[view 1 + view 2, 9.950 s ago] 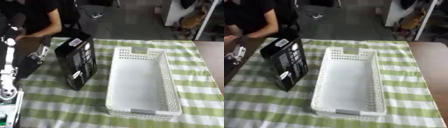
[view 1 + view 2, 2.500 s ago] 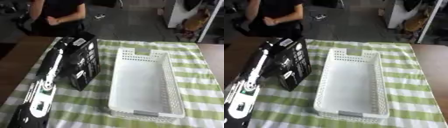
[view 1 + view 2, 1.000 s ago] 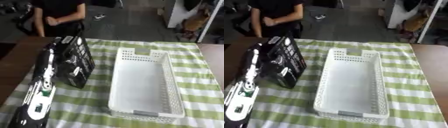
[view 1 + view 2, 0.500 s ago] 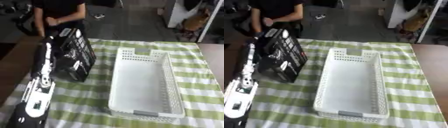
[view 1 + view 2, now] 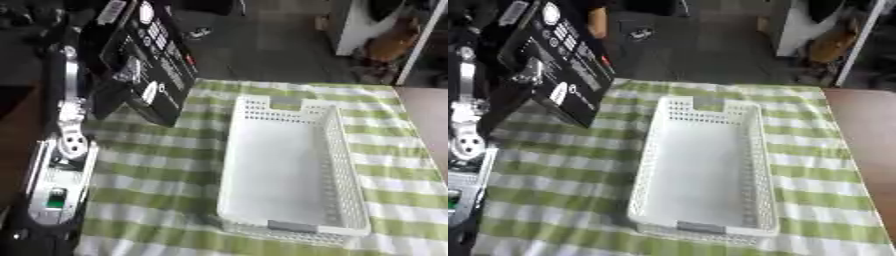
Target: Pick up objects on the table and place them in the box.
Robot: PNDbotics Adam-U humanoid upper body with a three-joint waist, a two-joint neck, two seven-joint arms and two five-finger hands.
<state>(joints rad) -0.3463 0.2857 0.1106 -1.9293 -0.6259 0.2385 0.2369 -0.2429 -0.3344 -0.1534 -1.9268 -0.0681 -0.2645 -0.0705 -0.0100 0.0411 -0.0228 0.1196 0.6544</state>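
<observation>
Right now you are working over the green-and-white striped cloth covering the table, with the white perforated box sitting empty in the middle of it, long side running away from you. Your left arm is reaching up along the left edge, silver joints showing. It is carrying the black carton, which is hanging tilted, top leaning left, with its lower corner well above the cloth. The carton is sitting to the left of the box and beyond its near half, close to the box's far left corner but not over it. Your left hand is showing as a silvery bit against the carton's printed face; its fingers are looking clamped on the carton, though the hold is partly hidden. Your right hand is not showing in either view.

Step in hand, as I judge it: you are lifting the carton, transport not yet done. Next move is calling for swinging it rightward until it is over the box opening, clearing the left rim, then lowering it. The carton is looking tall against the shallow box wall, so laying it flat is probably needed. Nothing else to pick is showing on the cloth.
</observation>
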